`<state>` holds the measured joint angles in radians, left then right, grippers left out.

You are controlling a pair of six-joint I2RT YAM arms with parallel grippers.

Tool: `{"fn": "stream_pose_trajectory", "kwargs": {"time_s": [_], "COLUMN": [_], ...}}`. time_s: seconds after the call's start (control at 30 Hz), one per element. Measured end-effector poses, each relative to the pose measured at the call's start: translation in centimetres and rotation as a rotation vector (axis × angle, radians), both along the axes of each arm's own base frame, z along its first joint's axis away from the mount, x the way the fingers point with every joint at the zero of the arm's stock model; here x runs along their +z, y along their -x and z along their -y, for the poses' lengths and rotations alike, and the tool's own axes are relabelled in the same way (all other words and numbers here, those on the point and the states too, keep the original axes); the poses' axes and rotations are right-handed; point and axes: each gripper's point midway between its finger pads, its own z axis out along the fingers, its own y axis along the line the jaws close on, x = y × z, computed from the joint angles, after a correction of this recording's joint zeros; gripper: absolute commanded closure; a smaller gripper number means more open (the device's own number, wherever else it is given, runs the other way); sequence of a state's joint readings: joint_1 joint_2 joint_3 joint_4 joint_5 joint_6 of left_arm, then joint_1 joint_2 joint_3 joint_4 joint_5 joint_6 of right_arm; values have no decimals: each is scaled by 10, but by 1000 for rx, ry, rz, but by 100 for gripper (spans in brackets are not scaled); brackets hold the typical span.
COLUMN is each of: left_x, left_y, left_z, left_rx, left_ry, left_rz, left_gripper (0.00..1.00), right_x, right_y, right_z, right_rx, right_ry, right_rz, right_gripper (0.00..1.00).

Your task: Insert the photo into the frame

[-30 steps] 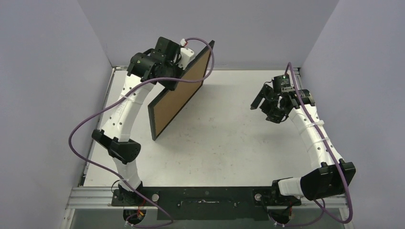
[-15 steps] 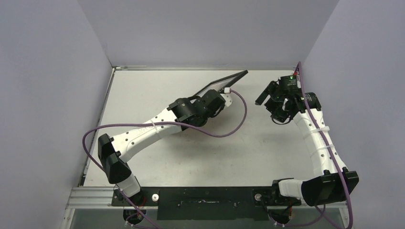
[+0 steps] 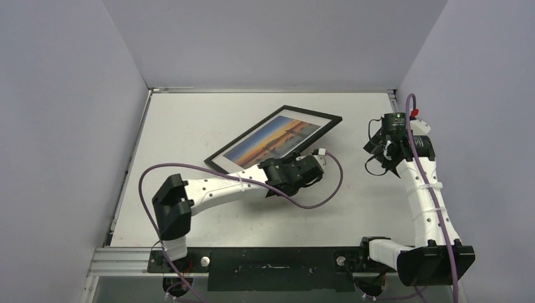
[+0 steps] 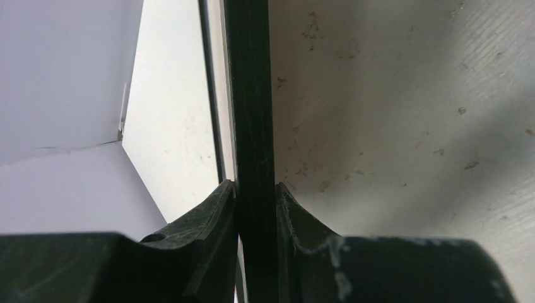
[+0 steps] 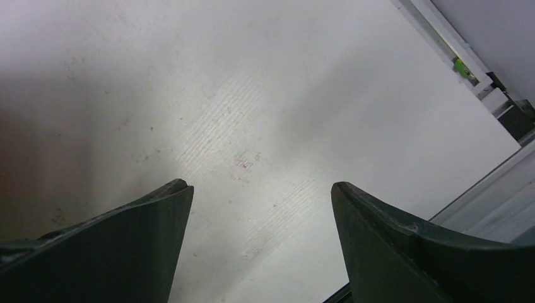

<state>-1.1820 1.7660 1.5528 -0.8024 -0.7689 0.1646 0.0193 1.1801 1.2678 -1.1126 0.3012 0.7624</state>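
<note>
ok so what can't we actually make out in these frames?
Top view: where the left gripper meets the frame, hidden under its own wrist.
Left wrist view: the photo; frame is edge-on. Whether the frame rests flat on the table is unclear.
Right wrist view: frame out of shot; the open right gripper sees only table.
All views: frame's back, turned downward.

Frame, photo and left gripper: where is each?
frame (image 3: 246, 134), top external view, its black long rail.
photo (image 3: 272, 139), top external view, middle of the sunset print.
left gripper (image 4: 255, 188), left wrist view, between fingertips clamping the frame's edge.
</note>
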Motion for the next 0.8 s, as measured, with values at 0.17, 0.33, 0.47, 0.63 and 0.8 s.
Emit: {"fn": "stream_pose_trajectory", "kwargs": {"time_s": [0.17,0.33,0.47,0.63,0.8], "left_x": [-44,-99,-129,-157,-152], "left_y": [-2,-7,-7,7,18], "left_z": [19,27,27,27,35], "left_rx": [16,47,61,13,-25], "left_ry": [-58,-145,-183,-186,-112], "left_rz": [2,-2,-15,-118,-171], "left_gripper": [93,81,64,42,31], "right_x": [-8,-26,-34,-38,-38], "right_y": [11,21,25,28,26], "right_z": [7,9,10,10,10], "right_rx": [-19,-22,-23,-22,-23], "right_ry": [37,47,49,50,50], "right_rz": [-21,-76,-100,-115,-107], "right_gripper": [18,18,19,19,18]}}
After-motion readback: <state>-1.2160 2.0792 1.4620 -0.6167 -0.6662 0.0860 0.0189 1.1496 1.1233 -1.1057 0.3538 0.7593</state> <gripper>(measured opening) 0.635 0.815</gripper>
